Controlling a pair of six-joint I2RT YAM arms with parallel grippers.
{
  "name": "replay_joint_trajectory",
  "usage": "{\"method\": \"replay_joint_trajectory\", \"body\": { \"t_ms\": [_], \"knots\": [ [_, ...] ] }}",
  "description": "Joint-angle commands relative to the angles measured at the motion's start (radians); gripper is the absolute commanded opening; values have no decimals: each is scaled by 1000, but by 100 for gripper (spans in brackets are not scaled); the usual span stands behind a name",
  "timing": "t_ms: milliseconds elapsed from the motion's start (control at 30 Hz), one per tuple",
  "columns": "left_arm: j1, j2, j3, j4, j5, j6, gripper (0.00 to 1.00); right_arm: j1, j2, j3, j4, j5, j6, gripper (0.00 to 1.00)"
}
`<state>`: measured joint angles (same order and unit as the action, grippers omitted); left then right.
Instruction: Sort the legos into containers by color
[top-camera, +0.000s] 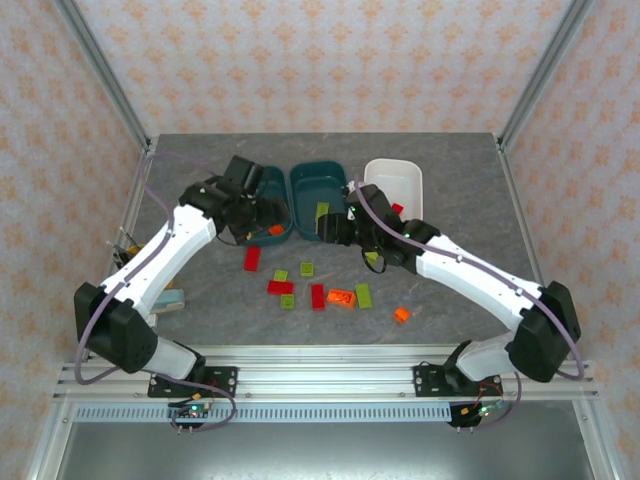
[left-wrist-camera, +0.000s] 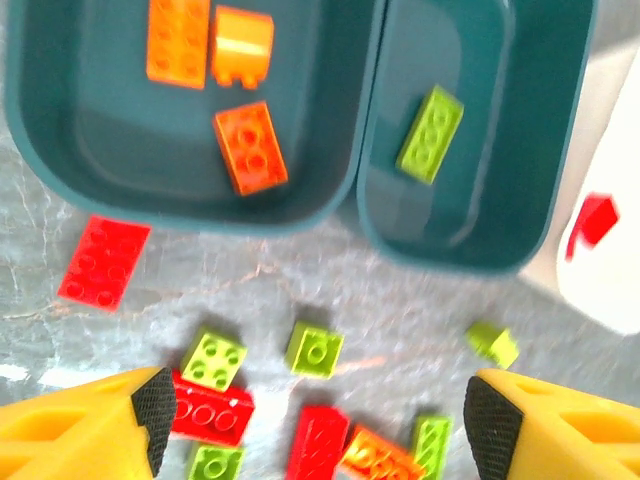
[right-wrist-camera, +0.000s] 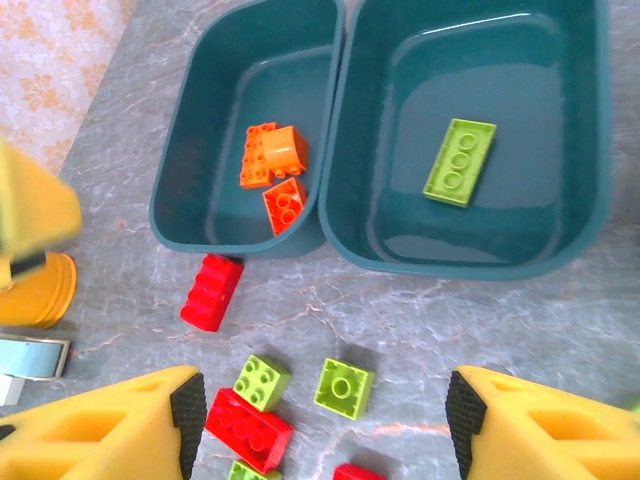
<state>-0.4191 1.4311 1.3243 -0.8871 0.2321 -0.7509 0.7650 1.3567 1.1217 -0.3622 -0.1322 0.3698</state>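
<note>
The grey tabletop (top-camera: 450, 160) carries three bins in a row on the far side of both arms' fingers. The left teal bin (right-wrist-camera: 185, 190) holds three orange bricks (right-wrist-camera: 272, 170). The middle teal bin (right-wrist-camera: 590, 200) holds one yellow-green oblong brick (right-wrist-camera: 459, 161), and the white bin (top-camera: 395, 170) has a red brick in it.

The left fingers (top-camera: 248, 222) hang over the near end of the left teal bin. They are spread wide, with nothing between the black pads (left-wrist-camera: 155, 415). The right fingers (top-camera: 332, 230) hang at the near end of the middle teal bin, also well apart and empty.

The unsorted bricks lie scattered on the tabletop on the near side of both pairs of fingers, back toward the arm bases.

From the right wrist, a yellow-green square brick (right-wrist-camera: 343, 387) sits almost midway between the two pads, a little ahead of them. Its bin, the middle teal one, is straight beyond. Being square, it has no long axis to line up with. I'd judge it the easiest pick, and the right arm the better placed for it.

A red oblong brick (left-wrist-camera: 103, 262) lies just outside the left teal bin's near wall, off toward the left pad's side. Its long axis slants toward that bin. The left fingers are nearer to it, though the white bin is well away on the right.
</note>
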Motion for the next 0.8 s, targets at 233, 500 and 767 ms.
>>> {"method": "replay_joint_trajectory", "body": {
  "t_ms": [233,500,767],
  "knots": [
    [-174,-154,-233,132,-21,28,76,-36,-78,-102,-292,167,142,66],
    [-280,-178,-291,186,-85,14,76,-166,56,-155,-241,33,276,69],
    [-302,-224,-329,204,-130,-17,76,-210,247,-121,-165,13,353,73]
  ]
}}
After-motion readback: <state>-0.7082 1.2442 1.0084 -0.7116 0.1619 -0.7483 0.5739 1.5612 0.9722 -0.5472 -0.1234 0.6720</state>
